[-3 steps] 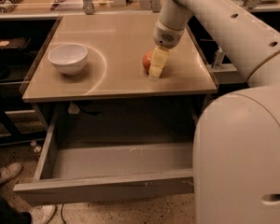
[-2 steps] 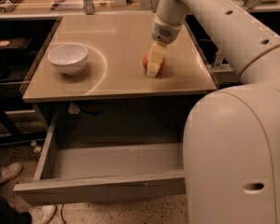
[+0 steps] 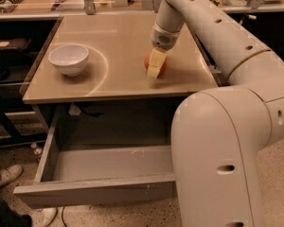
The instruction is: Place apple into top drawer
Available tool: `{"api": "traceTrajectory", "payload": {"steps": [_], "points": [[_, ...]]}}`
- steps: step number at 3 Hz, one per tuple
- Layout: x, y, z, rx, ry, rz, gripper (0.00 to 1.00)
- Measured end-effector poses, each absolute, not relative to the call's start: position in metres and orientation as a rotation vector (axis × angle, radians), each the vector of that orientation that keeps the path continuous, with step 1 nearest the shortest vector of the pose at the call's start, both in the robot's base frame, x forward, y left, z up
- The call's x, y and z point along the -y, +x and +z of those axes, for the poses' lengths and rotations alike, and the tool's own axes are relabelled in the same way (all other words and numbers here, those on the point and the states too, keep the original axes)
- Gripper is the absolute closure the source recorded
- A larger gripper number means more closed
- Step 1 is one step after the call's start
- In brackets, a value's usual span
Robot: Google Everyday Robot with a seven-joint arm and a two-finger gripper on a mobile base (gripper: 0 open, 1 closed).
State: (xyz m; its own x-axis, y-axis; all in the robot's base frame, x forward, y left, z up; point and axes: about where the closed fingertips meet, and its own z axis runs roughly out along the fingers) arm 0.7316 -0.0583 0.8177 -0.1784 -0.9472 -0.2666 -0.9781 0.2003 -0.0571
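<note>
The small red-orange apple (image 3: pixel 148 62) sits on the tan tabletop (image 3: pixel 118 37), right of centre. My gripper (image 3: pixel 154 69) comes down from above onto the apple, and its pale yellowish end covers the apple's middle. The top drawer (image 3: pixel 109 163) is pulled open below the tabletop's front edge. Its flat grey bottom is bare and its long front panel (image 3: pixel 94 193) faces forward. My arm hides the drawer's right end.
A white bowl (image 3: pixel 68 58) stands on the left of the tabletop. My bulky white arm (image 3: pixel 217 150) fills the right foreground. Dark shelving (image 3: pixel 9 46) stands to the left. A person's shoes (image 3: pixel 7 174) are on the speckled floor at lower left.
My arm has swung further into the foreground and covers more of the drawer's right side. The gripper has shifted slightly at the apple, and the apple stays in place on the tabletop.
</note>
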Motion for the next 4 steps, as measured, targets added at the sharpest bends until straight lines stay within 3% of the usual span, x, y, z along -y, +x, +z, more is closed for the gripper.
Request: {"api": "traceTrajectory", "payload": {"steps": [1,4], "points": [[0.0560,0.7347,0.8153,-2.227,-1.831,0.182,0.19],[0.0591,0.7377,0.8220,-2.221,-1.806,0.148,0.89]]}}
